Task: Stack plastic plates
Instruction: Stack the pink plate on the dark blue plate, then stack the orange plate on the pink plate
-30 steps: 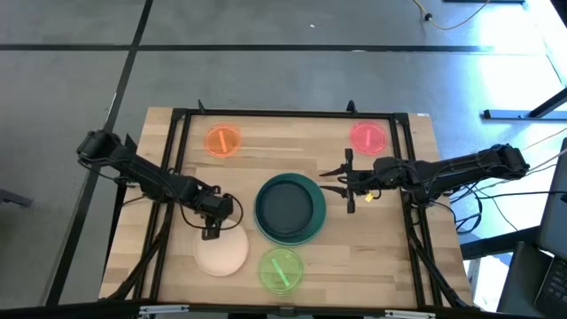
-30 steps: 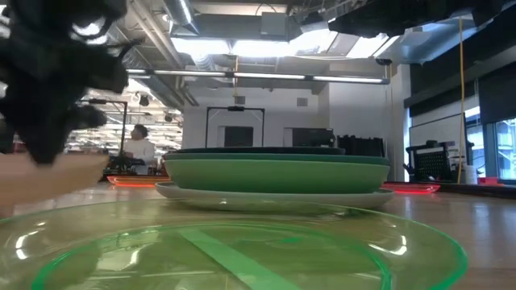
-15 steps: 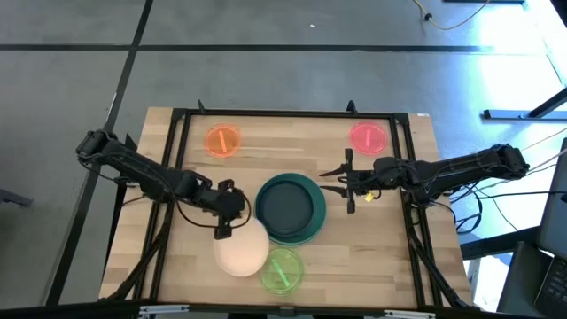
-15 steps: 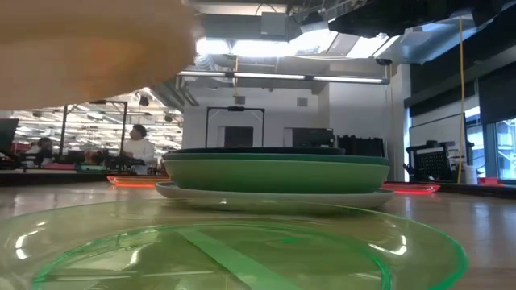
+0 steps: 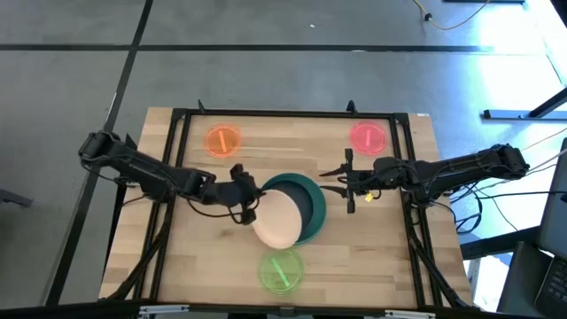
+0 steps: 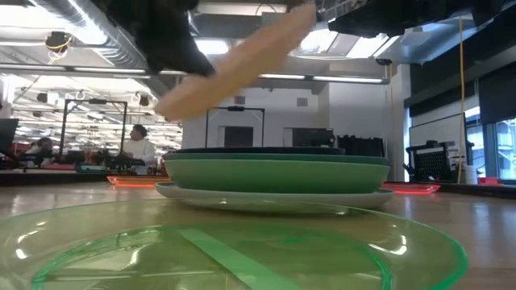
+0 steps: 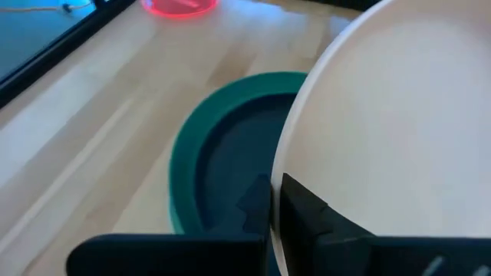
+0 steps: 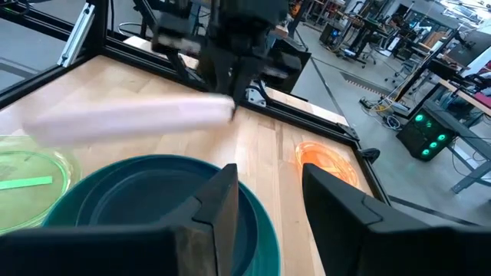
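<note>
My left gripper (image 5: pixel 249 208) is shut on the peach plate (image 5: pixel 279 220), which hangs in the air over the near-left part of the stack (image 5: pixel 301 206). The stack shows a teal rim with a dark navy centre from above; in the low view it is a pale bottom plate (image 6: pixel 278 196), a green one (image 6: pixel 278 173) and a dark top. My right gripper (image 5: pixel 347 183) waits open just right of the stack. The small orange plate (image 5: pixel 222 140), pink-red plate (image 5: pixel 368 136) and lime plate (image 5: pixel 281 270) lie flat on the table. My left gripper pinches the peach plate by its rim on the left side (image 7: pixel 285 165), coming from the table's left. Both dark fingers show, one on each side of the rim. The plate is lifted clear and tilted (image 6: pixel 242 60), reaching out beyond the fingers over the stack.
A black metal frame (image 5: pixel 266 113) runs round the table top. Bare wood lies between the stack and the far small plates, and at the near left where the peach plate lay. A person (image 6: pixel 142 147) sits far off in the room behind.
My left gripper has lifted the peach plate off the near-left table and carried it up, right and toward the far edge, until it hangs tilted over the stack's near-left part. The lime plate, once partly covered, now lies open to view.
</note>
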Tool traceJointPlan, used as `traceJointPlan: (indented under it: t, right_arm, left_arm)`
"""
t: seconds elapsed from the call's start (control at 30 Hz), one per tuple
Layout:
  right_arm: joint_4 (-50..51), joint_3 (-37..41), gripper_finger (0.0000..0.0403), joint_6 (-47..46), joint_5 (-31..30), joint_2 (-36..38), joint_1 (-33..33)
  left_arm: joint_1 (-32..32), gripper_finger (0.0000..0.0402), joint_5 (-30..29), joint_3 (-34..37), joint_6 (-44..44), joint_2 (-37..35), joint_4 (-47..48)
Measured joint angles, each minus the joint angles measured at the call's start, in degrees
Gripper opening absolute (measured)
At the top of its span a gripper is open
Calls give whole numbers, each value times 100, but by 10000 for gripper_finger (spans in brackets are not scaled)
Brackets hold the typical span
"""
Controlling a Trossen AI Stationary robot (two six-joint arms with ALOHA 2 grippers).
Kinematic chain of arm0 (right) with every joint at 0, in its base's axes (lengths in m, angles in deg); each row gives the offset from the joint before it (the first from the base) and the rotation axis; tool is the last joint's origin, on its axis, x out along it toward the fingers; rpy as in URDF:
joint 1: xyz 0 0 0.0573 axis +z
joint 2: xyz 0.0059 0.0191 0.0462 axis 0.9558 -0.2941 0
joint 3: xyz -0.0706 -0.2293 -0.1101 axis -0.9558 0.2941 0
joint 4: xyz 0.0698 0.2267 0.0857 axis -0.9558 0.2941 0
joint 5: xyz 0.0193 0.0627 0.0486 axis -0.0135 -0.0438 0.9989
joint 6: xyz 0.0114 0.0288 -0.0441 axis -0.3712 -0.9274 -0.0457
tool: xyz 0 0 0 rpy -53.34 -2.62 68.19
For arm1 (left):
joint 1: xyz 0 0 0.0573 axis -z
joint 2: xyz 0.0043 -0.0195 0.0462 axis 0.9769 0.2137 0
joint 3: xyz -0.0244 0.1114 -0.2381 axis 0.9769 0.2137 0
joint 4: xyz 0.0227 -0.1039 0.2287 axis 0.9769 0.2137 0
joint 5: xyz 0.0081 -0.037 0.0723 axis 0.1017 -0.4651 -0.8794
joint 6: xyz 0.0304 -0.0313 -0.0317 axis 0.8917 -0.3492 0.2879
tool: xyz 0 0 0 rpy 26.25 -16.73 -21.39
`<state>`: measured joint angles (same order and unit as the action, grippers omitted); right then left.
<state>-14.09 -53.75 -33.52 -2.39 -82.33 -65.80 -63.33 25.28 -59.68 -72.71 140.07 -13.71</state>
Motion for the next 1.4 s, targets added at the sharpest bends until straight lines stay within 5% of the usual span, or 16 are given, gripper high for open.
traceJointPlan:
  t: [0.37,0.6,1.0,1.4]
  right_arm:
    - [2,2,138,2,0,0,2]
    - [2,2,138,1,0,0,1]
    - [15,2,138,1,0,0,2]
    - [13,2,138,0,0,0,1]
  left_arm:
    - [-490,12,132,55,-25,708,-612]
    - [-650,50,144,55,-66,1010,-619]
    - [-682,90,292,60,423,369,26]
    - [-1212,91,-1022,53,698,47,1851]
